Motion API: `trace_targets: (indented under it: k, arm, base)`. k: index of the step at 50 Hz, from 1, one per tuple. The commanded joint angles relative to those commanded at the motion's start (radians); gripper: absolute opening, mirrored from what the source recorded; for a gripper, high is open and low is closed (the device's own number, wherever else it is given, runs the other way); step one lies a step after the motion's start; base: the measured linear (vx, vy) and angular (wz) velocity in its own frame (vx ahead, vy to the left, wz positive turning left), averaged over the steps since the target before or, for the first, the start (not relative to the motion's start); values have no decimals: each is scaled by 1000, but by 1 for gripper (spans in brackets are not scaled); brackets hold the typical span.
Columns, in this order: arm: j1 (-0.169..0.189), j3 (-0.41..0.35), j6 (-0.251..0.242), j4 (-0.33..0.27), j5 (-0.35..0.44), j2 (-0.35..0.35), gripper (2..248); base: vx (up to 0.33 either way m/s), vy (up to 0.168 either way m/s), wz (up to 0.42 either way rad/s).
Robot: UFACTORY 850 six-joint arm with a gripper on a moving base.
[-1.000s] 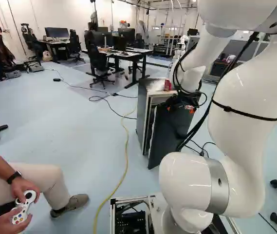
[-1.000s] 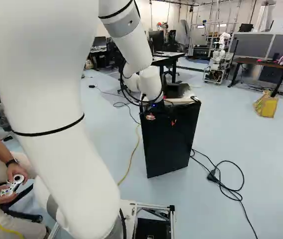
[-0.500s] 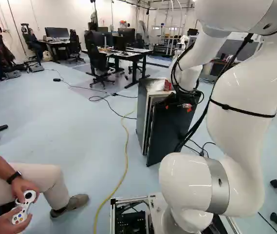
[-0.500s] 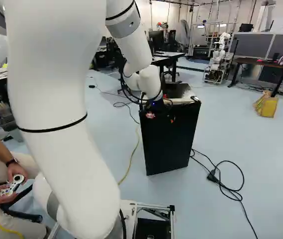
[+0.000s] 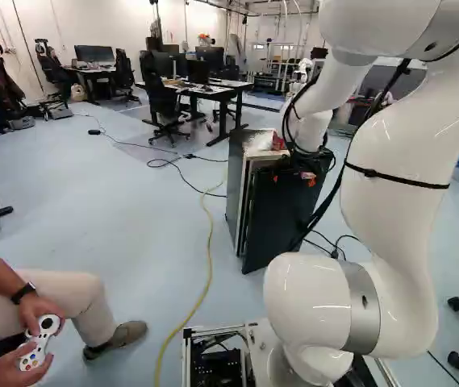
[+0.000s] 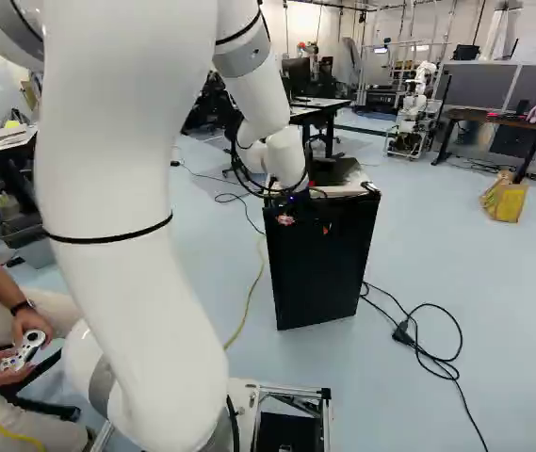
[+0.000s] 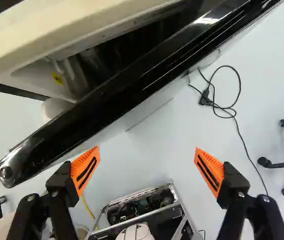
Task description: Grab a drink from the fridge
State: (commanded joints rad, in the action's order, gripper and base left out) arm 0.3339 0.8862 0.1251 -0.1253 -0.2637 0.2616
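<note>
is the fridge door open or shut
Partly open: the wrist view shows a dark gap between the door and the fridge's pale rim.

Way in = tapering slot btwn upright black flat door (image 5: 281, 218) & dark box-shaped fridge w/ pale front rim (image 5: 235, 185): wider at left end, narrowing to right, so a hand could enter from left. Door blocks direct access for black two-finger gripper w/ orange pads (image 5: 294, 176), on its near side w/ fingers spread; there's room btwn door & silver-framed base (image 7: 184, 217). Crumpled white plastic (image 5: 258, 143) & small red item (image 5: 277, 141) obstruct fridge top; looped black cable (image 6: 418, 341) lies on floor, near right.
</note>
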Motion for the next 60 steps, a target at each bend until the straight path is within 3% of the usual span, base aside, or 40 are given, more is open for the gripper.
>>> trace_targets:
  k: [60]
  arm:
    - [-50, 90, 0, 0, 0, 76, 247]
  base:
    - [0, 0, 0]
